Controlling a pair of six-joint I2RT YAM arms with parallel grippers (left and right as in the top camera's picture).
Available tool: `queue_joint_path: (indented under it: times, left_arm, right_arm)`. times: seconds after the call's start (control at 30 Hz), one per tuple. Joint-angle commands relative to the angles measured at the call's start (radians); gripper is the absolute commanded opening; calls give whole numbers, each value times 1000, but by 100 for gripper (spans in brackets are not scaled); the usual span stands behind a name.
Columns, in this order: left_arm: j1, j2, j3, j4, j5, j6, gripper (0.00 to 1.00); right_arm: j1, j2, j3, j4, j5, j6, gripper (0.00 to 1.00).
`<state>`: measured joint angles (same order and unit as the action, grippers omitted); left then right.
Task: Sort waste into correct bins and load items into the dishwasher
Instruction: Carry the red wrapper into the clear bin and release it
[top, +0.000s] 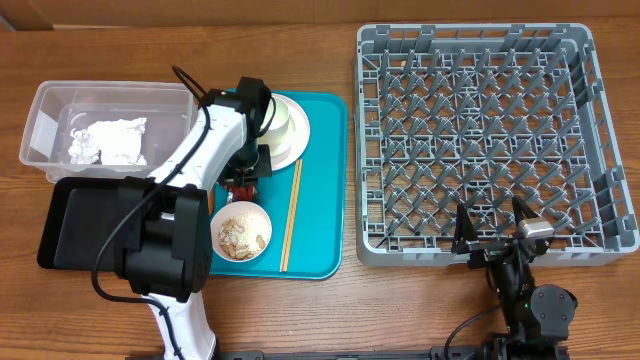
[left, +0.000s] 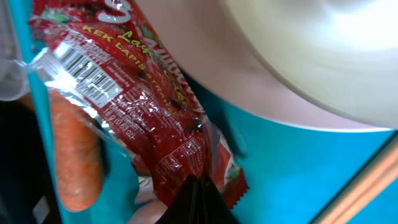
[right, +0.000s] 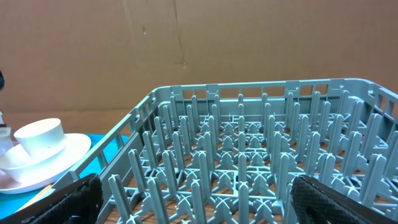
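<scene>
In the left wrist view my left gripper (left: 199, 200) is shut on the lower end of the red snack wrapper (left: 140, 112), which is held just over the teal tray (left: 298, 162). An orange carrot (left: 74, 155) lies just left of the wrapper. Overhead, the left gripper (top: 243, 182) hangs over the tray's left side between the stacked white plate (top: 292, 128) and a bowl (top: 240, 232) of peanuts and rice. Wooden chopsticks (top: 291, 215) lie on the tray. A crumpled napkin (top: 108, 141) sits in the clear tub (top: 50, 110). My right gripper (top: 492, 236) stands open at the grey dish rack's (top: 480, 130) front wall.
The black tray (top: 80, 222) lies on the table below the clear tub, partly under my left arm. The rack (right: 261, 155) fills the right wrist view, with the stacked tableware (right: 37, 155) at its left. Bare wooden table runs along the front edge.
</scene>
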<state>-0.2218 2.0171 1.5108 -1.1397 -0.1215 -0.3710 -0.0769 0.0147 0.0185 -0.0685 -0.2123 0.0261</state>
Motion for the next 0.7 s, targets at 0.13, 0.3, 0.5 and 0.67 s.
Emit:
queue_joint_path:
  times: [0.13,0.3,0.5,0.67]
  left_arm:
    - [10,-116,189,-84,-16,-11,4]
    - [30,-179,323,-156,-17,-11,4]
    - [127,-227,375,-138,-47,-11,4]
    - [241,-207,374,-98,-37,-11,4]
  right_arm:
    - [-2,-12,-11,6,2,4,100]
    - [-2,-12,-11,6,2,4,100]
    - [-2,-12,-11,6,2,4,100]
    - [-2,-12,-11,6,2,4,100]
